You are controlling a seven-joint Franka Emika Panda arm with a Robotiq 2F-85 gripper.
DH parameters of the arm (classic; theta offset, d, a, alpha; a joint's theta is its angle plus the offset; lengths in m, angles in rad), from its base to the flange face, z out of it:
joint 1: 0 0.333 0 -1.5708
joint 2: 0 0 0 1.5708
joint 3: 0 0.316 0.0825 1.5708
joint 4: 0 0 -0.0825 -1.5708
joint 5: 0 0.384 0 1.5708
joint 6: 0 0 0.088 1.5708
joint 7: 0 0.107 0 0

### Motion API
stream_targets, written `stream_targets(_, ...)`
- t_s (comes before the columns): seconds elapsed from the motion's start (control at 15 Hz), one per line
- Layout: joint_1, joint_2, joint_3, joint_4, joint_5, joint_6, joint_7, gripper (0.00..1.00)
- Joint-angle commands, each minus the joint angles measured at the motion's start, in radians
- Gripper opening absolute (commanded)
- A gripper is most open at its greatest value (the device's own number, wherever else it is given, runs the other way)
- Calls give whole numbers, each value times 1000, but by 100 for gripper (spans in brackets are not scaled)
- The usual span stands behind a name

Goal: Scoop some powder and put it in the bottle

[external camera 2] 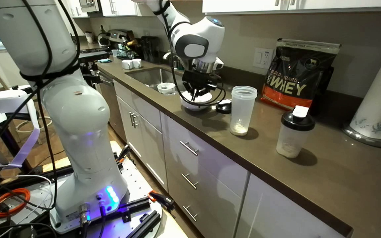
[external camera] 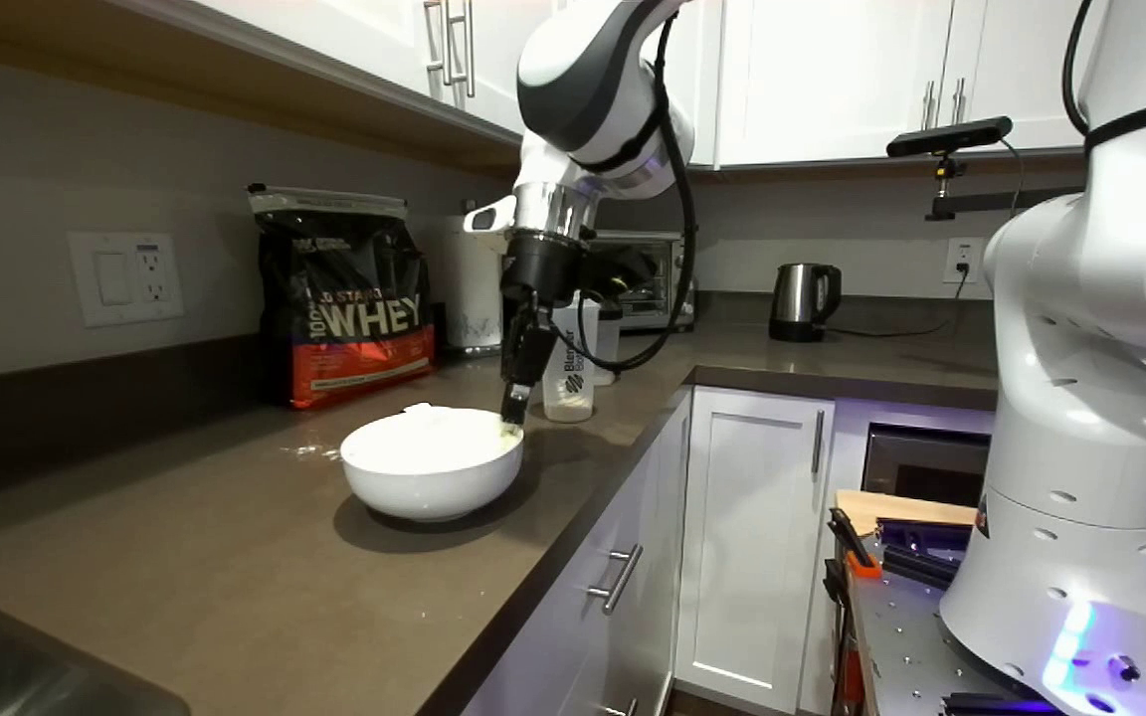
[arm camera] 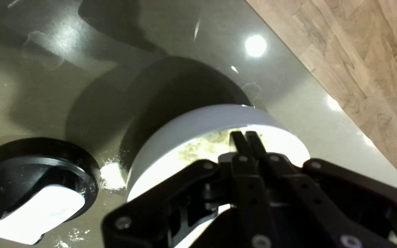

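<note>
White cabinets (external camera: 822, 80) overhang the wall side of your bench (external camera: 255, 567), where the WHEY bag (external camera 2: 299, 76) stands. The bottle (external camera 2: 242, 110) is upright and lidless, something pale low inside; as thin plastic it should be light and easily tipped, so if you steady it, squeeze its middle gently. Next comes the white bowl (external camera: 429, 489), a black lid (arm camera: 36, 179) just beside it. The powder (arm camera: 202, 148) lies in the bowl; expect it light, loose and quick to spill. Your fingers (arm camera: 242, 146) are drawn together, tips apparently just inside the rim (they seem closed on a scoop's handle, and I can't tell whether they touch powder). The bench's front edge runs near bowl and bottle; rising straight up before crossing looks safest.
</note>
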Motion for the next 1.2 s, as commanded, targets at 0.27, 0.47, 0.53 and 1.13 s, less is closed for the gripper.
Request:
stream_targets(0.27,-8,-11,26,26,-132,19,32,3)
stream_targets(0.47,-5,-24,25,36,-148,4,29,3)
stream_targets(0.53,-4,-27,24,39,-144,-2,25,3)
stream_targets(1.13,0,-63,35,19,-162,39,52,3)
